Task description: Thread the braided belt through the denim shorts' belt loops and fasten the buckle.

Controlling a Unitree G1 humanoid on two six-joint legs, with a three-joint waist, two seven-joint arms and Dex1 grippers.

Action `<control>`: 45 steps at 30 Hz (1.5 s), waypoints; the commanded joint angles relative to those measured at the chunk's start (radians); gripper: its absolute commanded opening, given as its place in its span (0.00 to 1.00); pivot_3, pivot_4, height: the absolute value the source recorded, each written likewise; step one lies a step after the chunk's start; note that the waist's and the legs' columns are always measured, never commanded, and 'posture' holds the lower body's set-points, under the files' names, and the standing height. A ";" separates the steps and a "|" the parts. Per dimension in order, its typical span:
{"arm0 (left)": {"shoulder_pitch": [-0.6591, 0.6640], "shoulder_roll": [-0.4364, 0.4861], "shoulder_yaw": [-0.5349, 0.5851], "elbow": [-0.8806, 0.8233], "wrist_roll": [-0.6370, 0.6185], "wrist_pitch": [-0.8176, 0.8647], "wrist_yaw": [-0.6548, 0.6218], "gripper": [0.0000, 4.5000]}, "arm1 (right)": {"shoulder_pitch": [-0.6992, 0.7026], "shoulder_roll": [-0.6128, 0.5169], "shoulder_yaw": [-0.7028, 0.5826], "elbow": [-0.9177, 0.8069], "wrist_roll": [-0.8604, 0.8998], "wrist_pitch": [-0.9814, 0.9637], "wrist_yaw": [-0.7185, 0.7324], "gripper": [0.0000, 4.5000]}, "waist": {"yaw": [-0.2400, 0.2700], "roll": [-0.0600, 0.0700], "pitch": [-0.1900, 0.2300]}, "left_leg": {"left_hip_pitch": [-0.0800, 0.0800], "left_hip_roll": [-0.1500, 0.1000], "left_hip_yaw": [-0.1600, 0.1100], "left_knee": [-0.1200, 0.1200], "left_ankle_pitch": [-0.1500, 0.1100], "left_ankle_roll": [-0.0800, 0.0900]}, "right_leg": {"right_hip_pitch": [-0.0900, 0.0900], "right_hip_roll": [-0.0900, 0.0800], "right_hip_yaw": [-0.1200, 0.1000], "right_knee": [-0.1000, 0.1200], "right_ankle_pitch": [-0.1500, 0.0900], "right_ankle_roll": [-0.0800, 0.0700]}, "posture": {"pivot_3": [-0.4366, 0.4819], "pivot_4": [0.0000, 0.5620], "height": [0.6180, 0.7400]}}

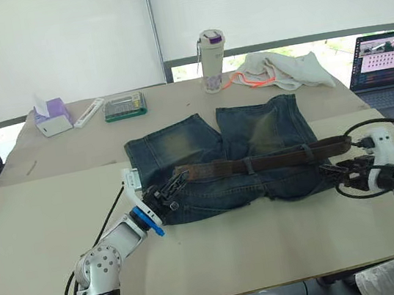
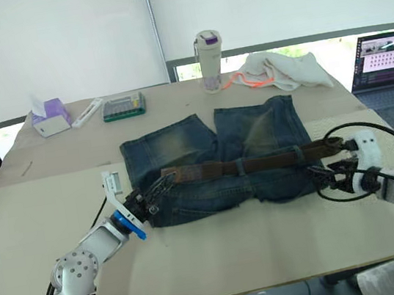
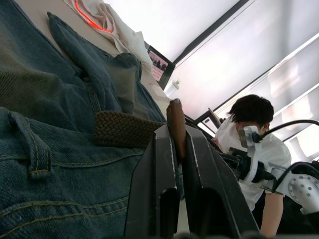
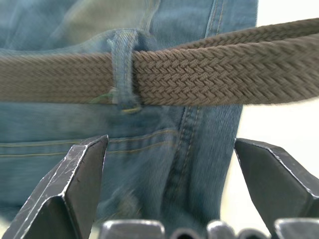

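The denim shorts (image 1: 218,140) lie flat mid-table, waistband toward me. The braided belt (image 1: 273,158) runs along the waistband and passes under a belt loop (image 4: 122,69) near the shorts' right side. My left gripper (image 1: 172,188) is at the waistband's left end, shut on the belt's smooth brown tip (image 3: 175,127). My right gripper (image 1: 330,170) hovers open just off the waistband's right end, below the belt, holding nothing; its fingers (image 4: 75,179) are spread wide. The buckle is not visible.
At the back of the table stand a white bottle (image 1: 212,60), a cream cloth with orange trim (image 1: 285,67), a green-edged box (image 1: 124,106), a white remote (image 1: 88,113) and a tissue box (image 1: 53,117). A laptop (image 1: 388,63) sits far right. A person (image 3: 254,134) is beyond.
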 commanded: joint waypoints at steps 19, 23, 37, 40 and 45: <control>0.001 -0.015 -0.014 0.051 0.107 -0.114 -0.092 0.00 | -0.138 0.142 -0.117 0.213 -0.191 -0.060 -0.086 0.01 | 0.010 -0.001 0.000 | 0.000 -0.001 -0.001 0.000 0.000 -0.001 | 0.001 -0.001 -0.001 0.000 0.000 0.000 | 0.48 0.27 1.00; -0.019 -0.031 -0.029 0.079 0.132 -0.131 -0.096 0.00 | -0.116 0.170 -0.265 0.247 -0.158 -0.002 -0.256 0.01 | 0.027 -0.001 0.000 | 0.000 -0.002 -0.002 0.001 0.000 -0.001 | 0.002 -0.002 -0.001 0.000 0.000 0.000 | 0.48 0.27 1.00; -0.040 -0.035 -0.056 0.111 0.157 -0.130 -0.128 0.00 | 0.183 0.115 -0.455 -0.104 -0.017 0.199 -0.228 0.01 | 0.044 0.000 0.000 | 0.002 -0.004 -0.008 0.002 0.000 0.000 | 0.012 -0.002 -0.003 -0.008 0.000 0.002 | 0.48 0.27 1.00; -0.039 -0.033 -0.058 0.111 0.157 -0.126 -0.130 0.00 | 0.257 0.038 -0.427 -0.120 -0.019 0.178 -0.086 0.01 | 0.030 0.001 0.000 | 0.002 -0.004 -0.007 0.002 0.000 0.000 | 0.012 -0.002 -0.003 -0.008 -0.001 0.002 | 0.48 0.27 1.00; -0.033 -0.021 -0.052 0.116 0.158 -0.124 -0.141 0.00 | 0.232 -0.063 -0.437 0.069 -0.126 0.023 -0.082 0.01 | 0.020 0.001 0.002 | 0.002 -0.004 -0.007 0.002 0.000 0.000 | 0.012 -0.002 -0.003 -0.007 -0.001 0.003 | 0.48 0.27 1.00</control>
